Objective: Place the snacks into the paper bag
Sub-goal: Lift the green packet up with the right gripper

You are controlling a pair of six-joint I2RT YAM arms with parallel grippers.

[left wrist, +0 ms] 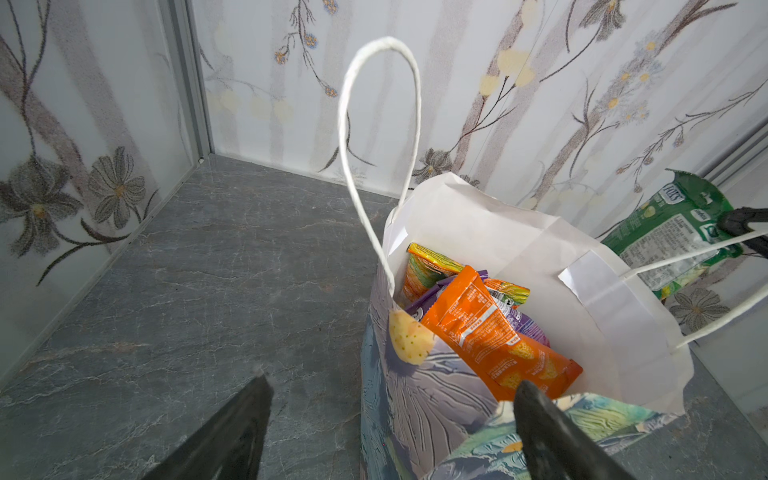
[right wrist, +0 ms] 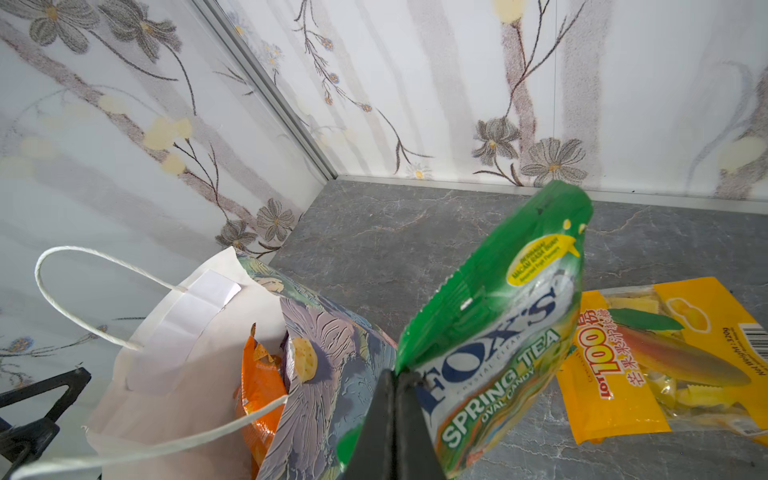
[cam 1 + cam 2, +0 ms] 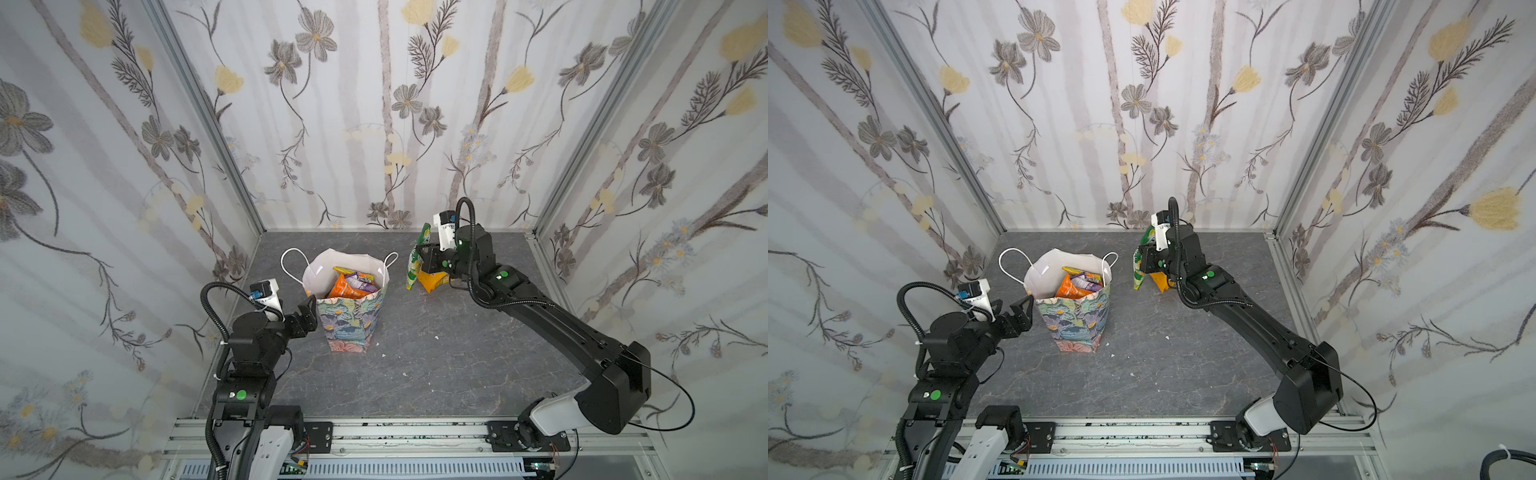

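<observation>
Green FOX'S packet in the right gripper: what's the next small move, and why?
Probably swing the green FOX'S packet over the open mouth of the paper bag. The right gripper is shut on it, lifted beside the bag rather than above it; the bag stands upright with room left.

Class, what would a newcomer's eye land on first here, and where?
The upright pastel floral paper bag stands mid-table, stuffed with orange and purple packets. Right of it, the shut right gripper holds up a crinkly green plastic FOX'S packet. A flat yellow plastic packet lies on the grey table close by.
</observation>
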